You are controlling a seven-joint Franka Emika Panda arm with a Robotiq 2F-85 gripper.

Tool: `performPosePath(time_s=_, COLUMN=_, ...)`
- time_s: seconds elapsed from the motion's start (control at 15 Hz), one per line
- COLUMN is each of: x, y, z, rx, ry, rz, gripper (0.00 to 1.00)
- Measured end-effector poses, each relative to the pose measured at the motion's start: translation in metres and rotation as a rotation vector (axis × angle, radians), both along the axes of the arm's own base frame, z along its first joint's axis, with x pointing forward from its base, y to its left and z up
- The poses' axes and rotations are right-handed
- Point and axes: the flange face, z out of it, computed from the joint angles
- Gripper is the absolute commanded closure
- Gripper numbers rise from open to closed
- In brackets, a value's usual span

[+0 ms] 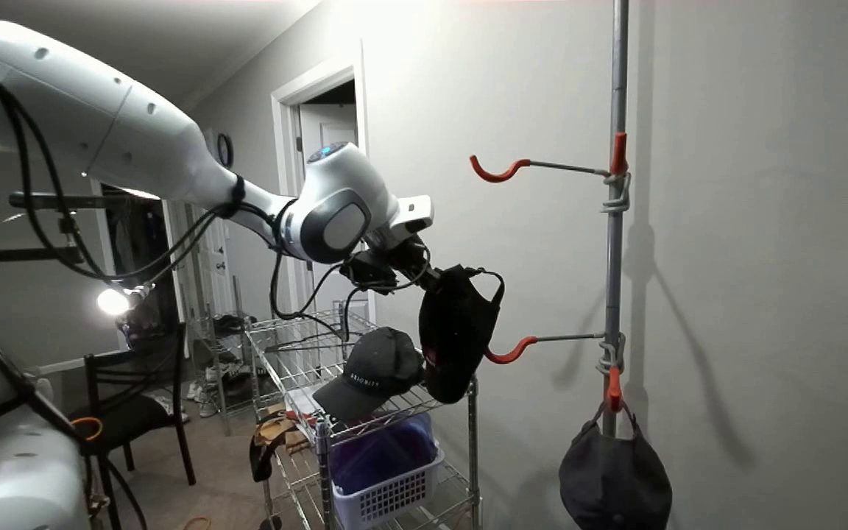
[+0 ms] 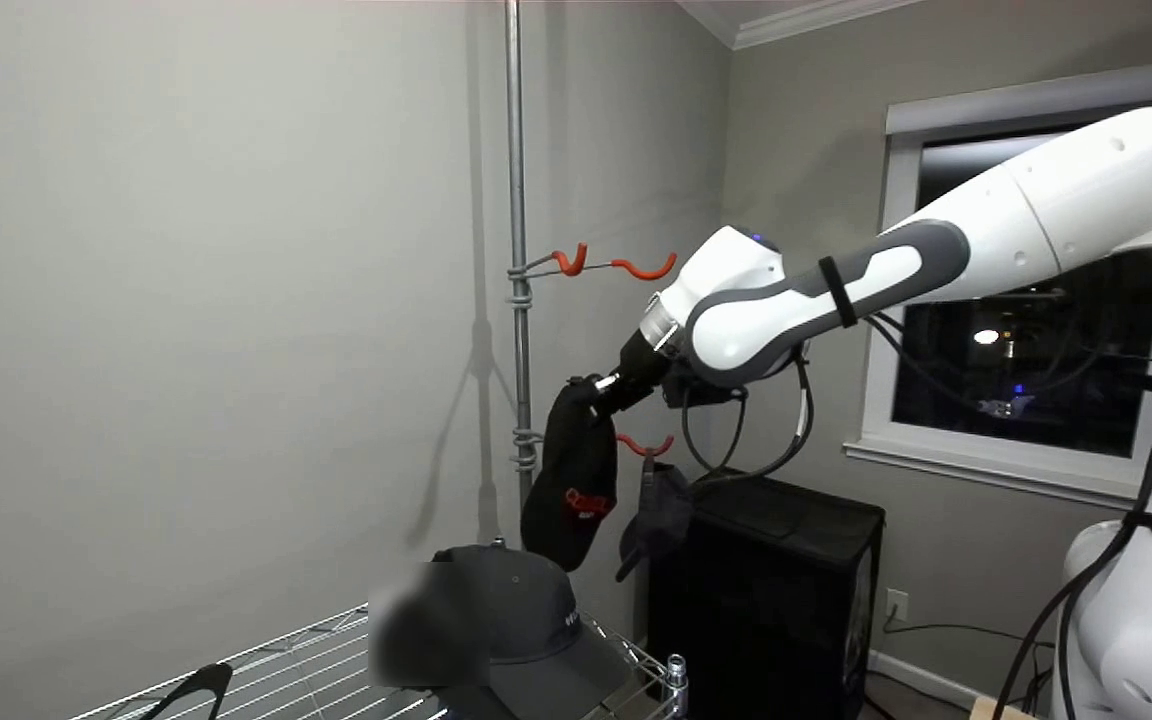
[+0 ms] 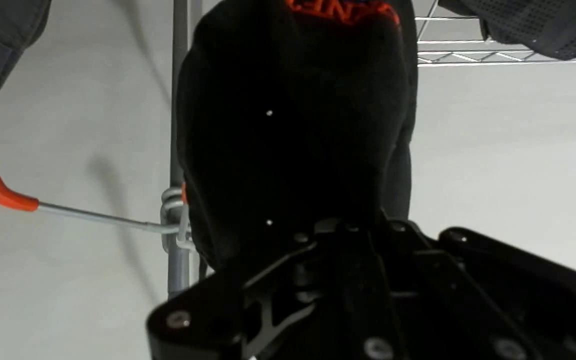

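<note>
I have my tool [image 1: 433,280] clamped on the red-lettered black baseball cap [image 1: 455,338]; this cap hangs near the edge of the wire shelf [image 2: 676,674], on which a dark gray cap [image 1: 380,368] lies.

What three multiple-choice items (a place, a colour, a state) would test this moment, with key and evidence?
1. Where is the gray cap with white lettering?
A) On a chair
B) On the wire shelf
C) On the floor

2. What colour are the curved hook ends?
A) Red-orange
B) Blue
C) White

3. How does the gripper stand?
A) Wide open
B) Shut with nothing in it
C) Shut on a black cap

Key:
1: B, as it sits there in both exterior views.
2: A, as all three views show.
3: C, as that cap dangles from it in both exterior views.
</note>
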Motion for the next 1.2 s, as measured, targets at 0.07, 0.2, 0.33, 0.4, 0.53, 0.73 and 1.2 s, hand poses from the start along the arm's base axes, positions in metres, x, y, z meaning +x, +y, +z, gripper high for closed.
performPosePath(time_s=0.07, x=-0.008, y=0.0, z=0.017, rx=-0.012, ry=-0.015, rz=0.017, gripper=0.99)
performPosePath(time_s=0.2, x=-0.026, y=0.0, z=0.051, rx=-0.038, ry=-0.046, rz=0.054, gripper=0.99)
performPosePath(time_s=0.33, x=-0.043, y=0.006, z=0.08, rx=-0.063, ry=-0.067, rz=0.105, gripper=0.99)
performPosePath(time_s=0.4, x=-0.051, y=0.01, z=0.092, rx=-0.072, ry=-0.071, rz=0.133, gripper=0.99)
performPosePath(time_s=0.53, x=-0.065, y=0.024, z=0.11, rx=-0.076, ry=-0.059, rz=0.194, gripper=0.99)
performPosePath(time_s=0.73, x=-0.083, y=0.052, z=0.122, rx=-0.061, ry=-0.001, rz=0.312, gripper=0.99)
performPosePath(time_s=1.2, x=-0.099, y=0.1, z=0.128, rx=-0.105, ry=0.096, rz=0.461, gripper=0.99)
